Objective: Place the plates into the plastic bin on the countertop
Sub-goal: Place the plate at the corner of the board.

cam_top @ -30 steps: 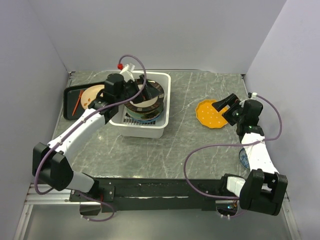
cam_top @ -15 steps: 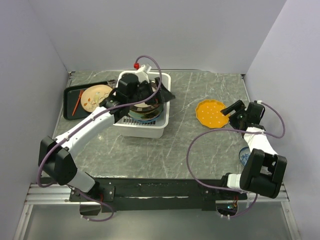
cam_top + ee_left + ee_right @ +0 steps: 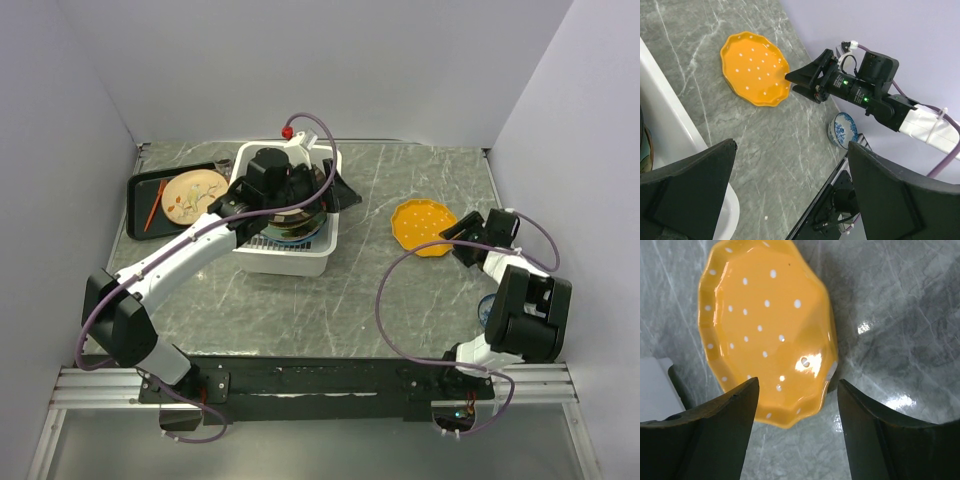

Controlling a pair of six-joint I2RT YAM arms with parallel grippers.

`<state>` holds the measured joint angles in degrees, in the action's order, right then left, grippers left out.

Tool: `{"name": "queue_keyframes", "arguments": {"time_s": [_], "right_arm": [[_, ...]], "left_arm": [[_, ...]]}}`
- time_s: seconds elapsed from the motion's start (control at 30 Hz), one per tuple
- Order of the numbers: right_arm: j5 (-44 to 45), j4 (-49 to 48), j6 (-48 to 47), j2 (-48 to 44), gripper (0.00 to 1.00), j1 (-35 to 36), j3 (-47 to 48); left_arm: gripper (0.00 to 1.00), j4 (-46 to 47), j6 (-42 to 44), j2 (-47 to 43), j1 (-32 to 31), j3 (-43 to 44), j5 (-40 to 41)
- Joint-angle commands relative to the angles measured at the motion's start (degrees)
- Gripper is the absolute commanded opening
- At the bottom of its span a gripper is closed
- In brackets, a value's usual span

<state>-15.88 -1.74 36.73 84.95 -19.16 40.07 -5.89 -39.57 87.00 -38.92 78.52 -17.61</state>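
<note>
Two grippers, both parted. Far left, flat black tray (image 3: 140, 205) w/ a cream patterned round plate (image 3: 192, 196). White rectangular plastic bin (image 3: 290, 263) held a stack of plates (image 3: 292, 226); L gripper (image 3: 335, 193) hung over its right side, jaws spread wide. Orange white-dotted scalloped plate (image 3: 424, 226) lay on grey-green marbled stone countertop (image 3: 380, 295), R gripper (image 3: 797, 385) astride its right rim, not pinching.

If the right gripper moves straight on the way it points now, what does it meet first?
Most likely the rim of the orange plate, just ahead of the right gripper. Depth is unclear.
</note>
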Motion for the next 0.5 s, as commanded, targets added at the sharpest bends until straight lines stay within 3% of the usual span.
{"name": "queue_keyframes", "arguments": {"time_s": [0.0, 0.47], "right_arm": [[0.1, -4.4, 0.4, 1.5, 0.69, -0.1, -0.2], [4.6, -3.9, -0.1, 2.9, 0.57, 2.0, 0.3]], "left_arm": [[0.98, 0.9, 1.7, -0.9, -0.1, 2.2, 0.8], [0.98, 0.6, 2.2, -1.9, -0.1, 1.4, 1.3]]}}
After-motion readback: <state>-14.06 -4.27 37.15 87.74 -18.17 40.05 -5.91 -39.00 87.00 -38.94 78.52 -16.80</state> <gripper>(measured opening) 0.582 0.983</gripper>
